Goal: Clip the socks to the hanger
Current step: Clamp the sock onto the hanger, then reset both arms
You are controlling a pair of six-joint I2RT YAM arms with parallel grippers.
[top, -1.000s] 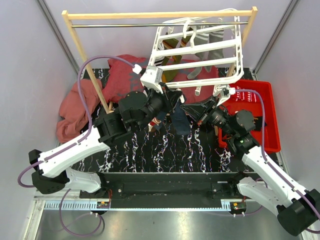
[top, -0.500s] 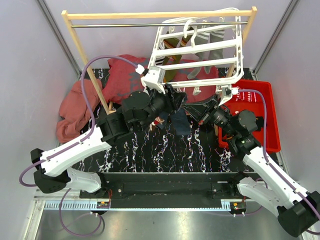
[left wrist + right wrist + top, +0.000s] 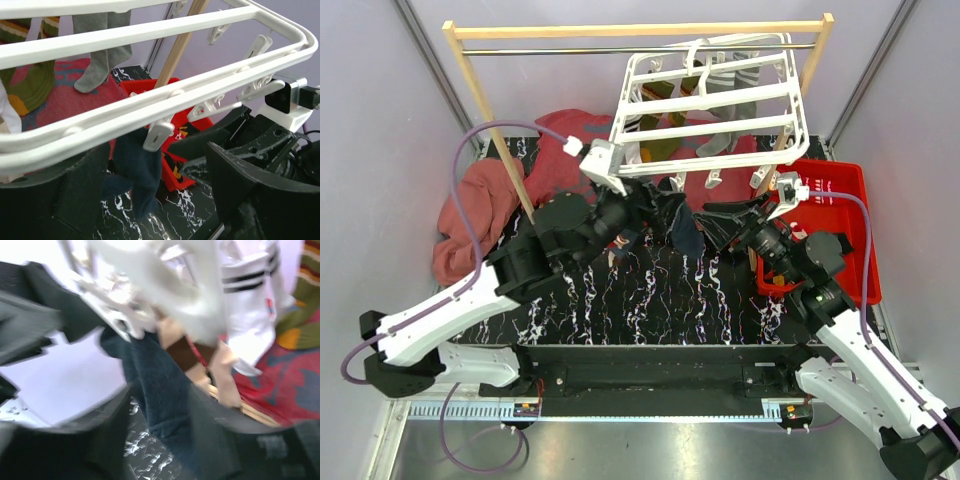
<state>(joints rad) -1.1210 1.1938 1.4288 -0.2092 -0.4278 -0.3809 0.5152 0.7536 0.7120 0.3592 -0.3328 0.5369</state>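
The white hanger (image 3: pixel 705 100) hangs from the wooden rail and carries several socks. A navy sock (image 3: pixel 686 232) dangles from a clip (image 3: pixel 159 134) on its near edge. My left gripper (image 3: pixel 642 212) stands open just left of that sock, which hangs free between its fingers (image 3: pixel 82 195) in the left wrist view (image 3: pixel 137 172). My right gripper (image 3: pixel 722 224) is open on the sock's right. In the blurred right wrist view the navy sock (image 3: pixel 160 385) hangs between the parted fingers (image 3: pixel 245 440). A white striped sock (image 3: pixel 250 305) and a beige-brown sock (image 3: pixel 197 355) hang behind it.
A red bin (image 3: pixel 842 215) stands at the right, close behind the right arm. Red cloths (image 3: pixel 470 210) lie at the left and under the hanger. The wooden rail frame (image 3: pixel 485 110) spans the back. A grey sock (image 3: pixel 100 65) and an olive sock (image 3: pixel 30 85) hang farther back.
Both grippers have opened and let go. The left arm has drawn back to the left, the right one slightly right. The hanger has swung level, and the navy sock stays hanging from its clip.
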